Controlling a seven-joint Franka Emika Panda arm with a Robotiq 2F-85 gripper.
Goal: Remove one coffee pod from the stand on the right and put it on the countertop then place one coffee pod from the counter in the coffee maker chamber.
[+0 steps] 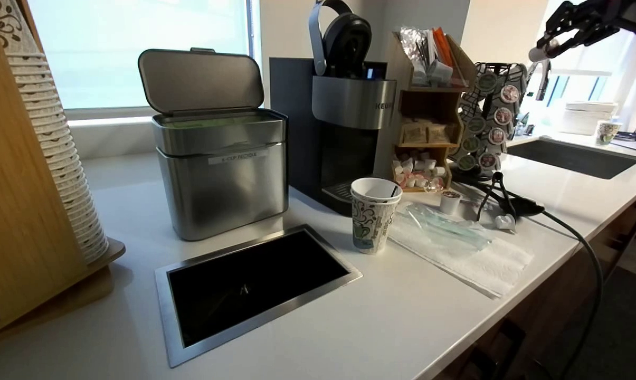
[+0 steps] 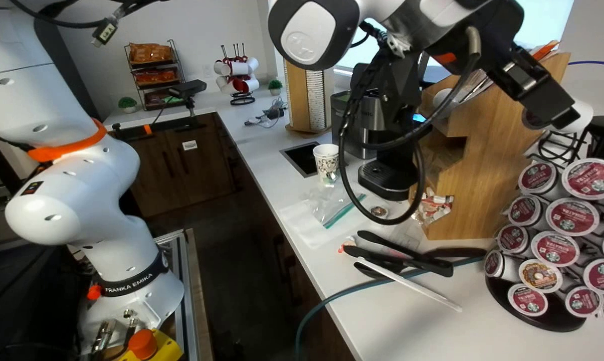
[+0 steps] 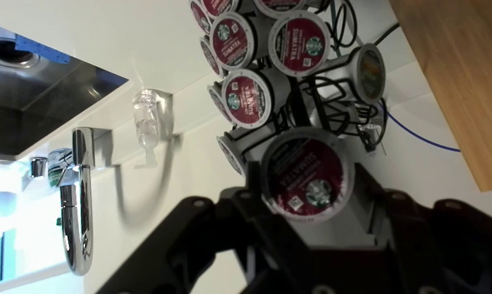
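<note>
My gripper (image 3: 307,175) is shut on a coffee pod (image 3: 305,183) with a red Sumatra lid, one finger on each side. In both exterior views the gripper (image 1: 552,48) (image 2: 547,103) holds the pod (image 1: 537,54) (image 2: 582,118) in the air, above and apart from the wire pod stand (image 1: 500,66) (image 2: 537,321). The stand bears several pods. A single coffee pod (image 1: 449,202) (image 2: 379,211) stands upright on the countertop (image 1: 344,327) near the coffee maker. The coffee maker (image 1: 344,97) has its lid raised; the chamber's inside is hidden.
A wooden organizer (image 1: 428,89) (image 2: 497,170) stands between coffee maker and stand. Paper cups (image 1: 373,221), a plastic bag (image 1: 449,227), a napkin (image 1: 486,269), black utensils (image 2: 407,258) and a cable (image 2: 342,296) lie on the counter. A steel bin (image 1: 225,184) and sink (image 1: 571,158) flank the area.
</note>
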